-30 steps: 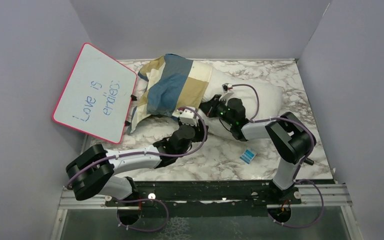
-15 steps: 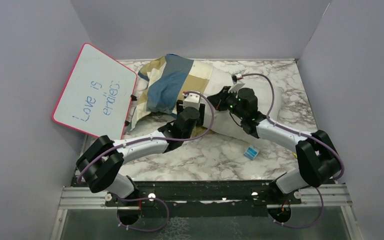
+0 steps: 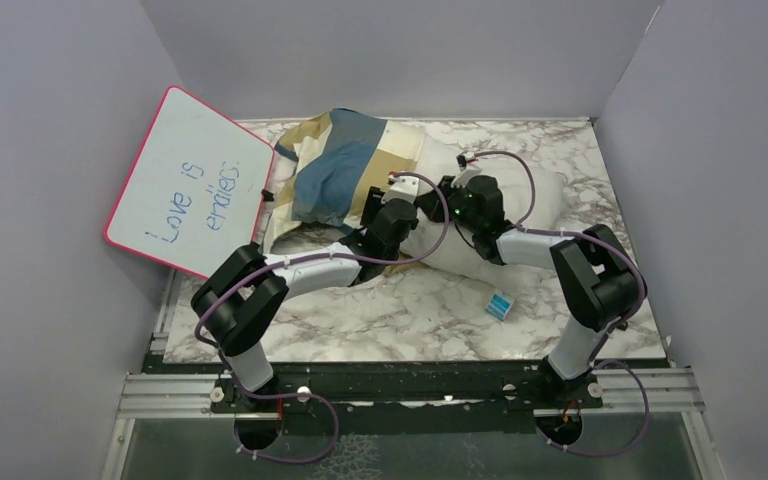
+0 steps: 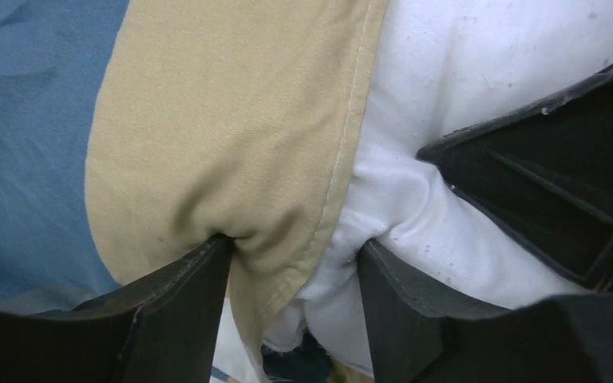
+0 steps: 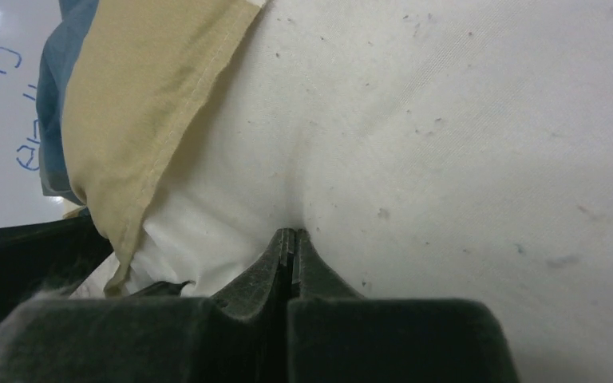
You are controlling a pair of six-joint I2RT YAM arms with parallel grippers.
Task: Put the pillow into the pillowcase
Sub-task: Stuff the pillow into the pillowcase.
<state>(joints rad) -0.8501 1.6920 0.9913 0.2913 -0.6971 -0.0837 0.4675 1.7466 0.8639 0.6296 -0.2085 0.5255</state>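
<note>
The white pillow (image 3: 532, 192) lies at the back of the table, its left part inside the blue, tan and cream checked pillowcase (image 3: 345, 170). My left gripper (image 3: 412, 196) is open at the case's mouth. In the left wrist view, the left gripper (image 4: 295, 271) straddles the tan hem of the pillowcase (image 4: 207, 144) and a bulge of pillow (image 4: 447, 80), one finger pressing each. My right gripper (image 3: 438, 198) is beside it. In the right wrist view, the right gripper (image 5: 291, 233) is shut, tips dimpling the pillow (image 5: 463, 136) just right of the pillowcase (image 5: 144, 96).
A pink-rimmed whiteboard (image 3: 192, 188) leans against the left wall, touching the pillowcase's left end. A small blue-and-white item (image 3: 500, 304) lies on the marble table (image 3: 410, 320) in front of the pillow. Grey walls close in the left, back and right sides.
My left arm has reached forward and right to the pillowcase's mouth, its jaws about as open as before. My right gripper has moved only a little and still sits beside the left one.
</note>
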